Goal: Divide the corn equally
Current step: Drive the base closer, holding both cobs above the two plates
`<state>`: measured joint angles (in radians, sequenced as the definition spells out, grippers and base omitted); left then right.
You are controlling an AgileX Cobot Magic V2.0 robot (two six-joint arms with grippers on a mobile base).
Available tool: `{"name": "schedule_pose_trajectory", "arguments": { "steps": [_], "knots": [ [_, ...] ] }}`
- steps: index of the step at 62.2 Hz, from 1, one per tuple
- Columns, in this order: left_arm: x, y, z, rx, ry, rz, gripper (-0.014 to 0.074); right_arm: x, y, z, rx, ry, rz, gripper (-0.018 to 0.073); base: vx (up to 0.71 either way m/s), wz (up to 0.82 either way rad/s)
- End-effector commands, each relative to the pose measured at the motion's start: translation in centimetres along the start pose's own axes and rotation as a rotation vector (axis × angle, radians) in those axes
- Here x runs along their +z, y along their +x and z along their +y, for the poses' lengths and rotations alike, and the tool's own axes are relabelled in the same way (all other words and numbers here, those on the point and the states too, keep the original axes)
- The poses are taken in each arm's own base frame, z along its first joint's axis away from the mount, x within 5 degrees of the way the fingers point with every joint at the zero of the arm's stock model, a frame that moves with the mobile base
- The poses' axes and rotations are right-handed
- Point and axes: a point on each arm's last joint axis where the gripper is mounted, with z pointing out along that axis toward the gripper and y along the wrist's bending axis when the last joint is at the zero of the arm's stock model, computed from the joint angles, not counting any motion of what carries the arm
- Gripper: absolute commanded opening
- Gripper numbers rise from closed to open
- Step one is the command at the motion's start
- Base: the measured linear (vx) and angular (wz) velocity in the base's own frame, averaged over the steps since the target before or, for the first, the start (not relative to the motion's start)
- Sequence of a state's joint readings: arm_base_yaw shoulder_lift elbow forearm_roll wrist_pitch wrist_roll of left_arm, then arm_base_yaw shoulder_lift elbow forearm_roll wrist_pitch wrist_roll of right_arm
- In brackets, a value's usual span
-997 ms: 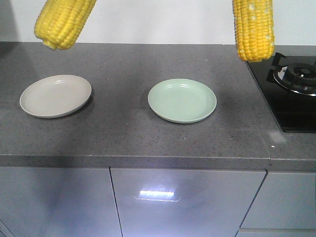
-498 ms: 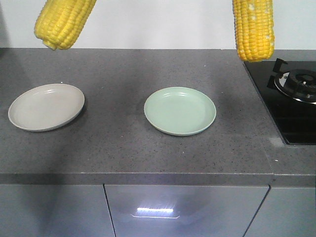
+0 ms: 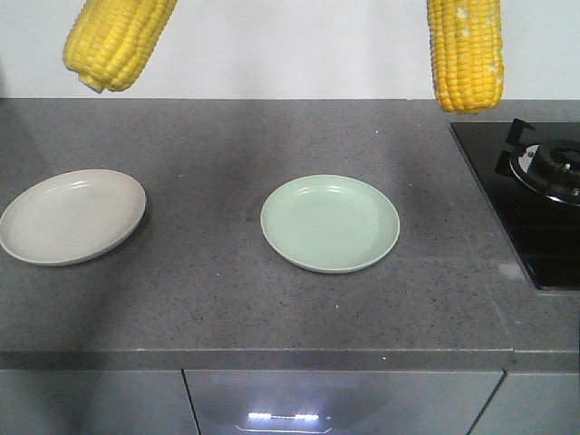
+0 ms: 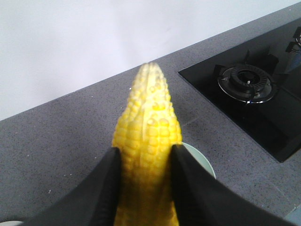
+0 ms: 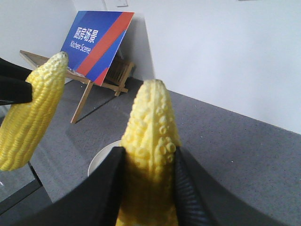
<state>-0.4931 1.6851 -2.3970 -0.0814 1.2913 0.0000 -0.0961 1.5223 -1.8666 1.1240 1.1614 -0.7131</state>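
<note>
The left claw [image 4: 146,153] is clamped on the thick butt end of one cob [image 4: 148,110], its two black fingers pressed against opposite flanks and the tapered tip pointing away from the wrist. The right claw [image 5: 148,155] grips a second cob [image 5: 153,122] the same way. Corn like this is probably firm and fairly heavy for its size. The kernel rows give some bite, but the round, waxy body could roll or slide between flat pads, so a hold across the widest part near the butt looks safest. Squeezing too hard would burst kernels. Both cobs hang in the air, well above the countertop [image 3: 227,299]. Just past and below the left claw's cob sits the rim of the green plate [image 4: 205,161]. Beyond the right claw's cob lies the beige plate [image 5: 99,162], with the left arm's cob [image 5: 33,117] off to one side. Both plates look empty, and no other corn is in view. Farther out from the left claw is the black stove [image 4: 244,84]. Farthest from the right claw, a blue sign [image 5: 96,42] leans by the wall.
</note>
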Motion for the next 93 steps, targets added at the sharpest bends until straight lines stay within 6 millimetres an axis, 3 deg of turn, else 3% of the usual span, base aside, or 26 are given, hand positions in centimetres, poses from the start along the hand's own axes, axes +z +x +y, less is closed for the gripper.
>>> {"name": "schedule_pose_trajectory", "arguments": {
  "steps": [1,93],
  "knots": [
    [-2.50,-0.86,-0.36,0.003,0.012,-0.098,-0.0006,-1.41,-1.73,1.89,-0.034,-0.010,-0.105,-0.0006,0.08,-0.01],
    [-2.50,-0.86,-0.36,0.003,0.012,-0.098,-0.0006,-1.41,-1.73,1.89,-0.034,-0.010,-0.105,-0.0006,0.07,0.00]
  ]
}}
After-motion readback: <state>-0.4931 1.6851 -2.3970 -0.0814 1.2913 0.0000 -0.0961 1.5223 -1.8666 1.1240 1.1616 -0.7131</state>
